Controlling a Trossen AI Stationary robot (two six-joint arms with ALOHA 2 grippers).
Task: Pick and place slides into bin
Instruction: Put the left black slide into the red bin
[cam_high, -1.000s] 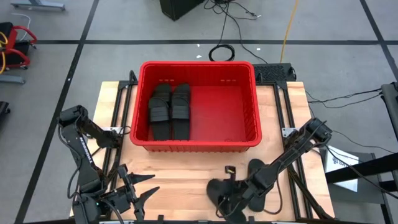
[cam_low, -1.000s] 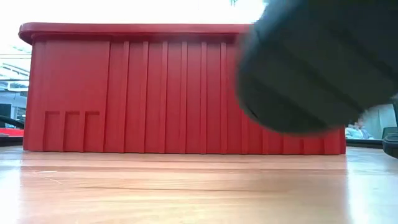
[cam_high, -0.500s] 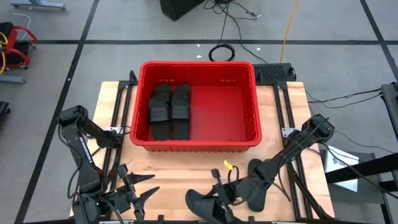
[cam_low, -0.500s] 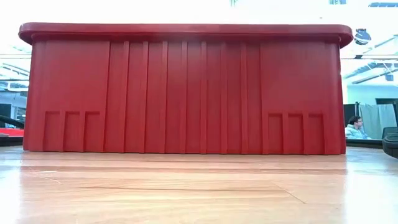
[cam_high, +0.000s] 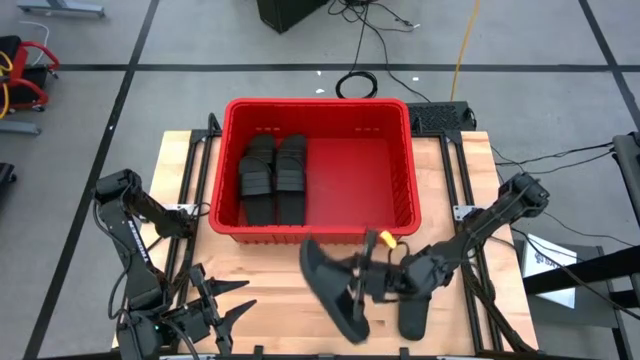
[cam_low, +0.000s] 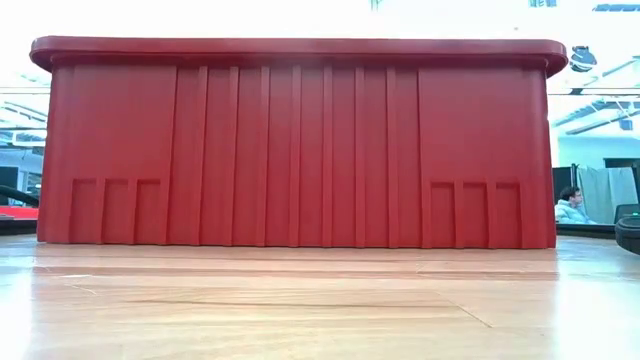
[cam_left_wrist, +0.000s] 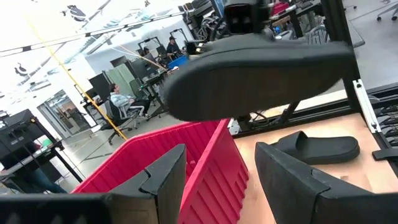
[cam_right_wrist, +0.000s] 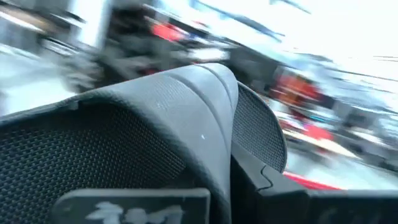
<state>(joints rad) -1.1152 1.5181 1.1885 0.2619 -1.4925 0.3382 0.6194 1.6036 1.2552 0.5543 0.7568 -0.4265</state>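
At about 7 o'clock above the tabletop (cam_high: 270, 285) the left hand (cam_high: 222, 300) waits raised near the front edge, its fingers spread apart and holding nothing. Toward 11 o'clock stands the red bin (cam_high: 316, 108), and two sandals (cam_high: 275, 178) already lie side by side in its left half; the right half of the bin floor is bare. So the carrying step is in hand: at 5 o'clock the right hand (cam_high: 368, 281) is clamped shut on a third sandal (cam_high: 330, 290), which hangs lifted off the wood, tilted, just short of the bin's front wall. In the left wrist view that sandal (cam_left_wrist: 249, 78) shows from below as a dark sole floating above the bin's rim.

My reading is that the next move calls for keeping the sandal high enough for its toe to clear the rolled rim, carrying it toward 12 o'clock over the bare half, and only then letting go. The front wall is the thing in the way; a low pass could catch the sole on it.

Further right, at 5 o'clock, one more sandal (cam_high: 414, 315) lies flat on the tabletop just beside the right arm, waiting its turn. Cables trail on the floor beyond the bin, well clear of the work
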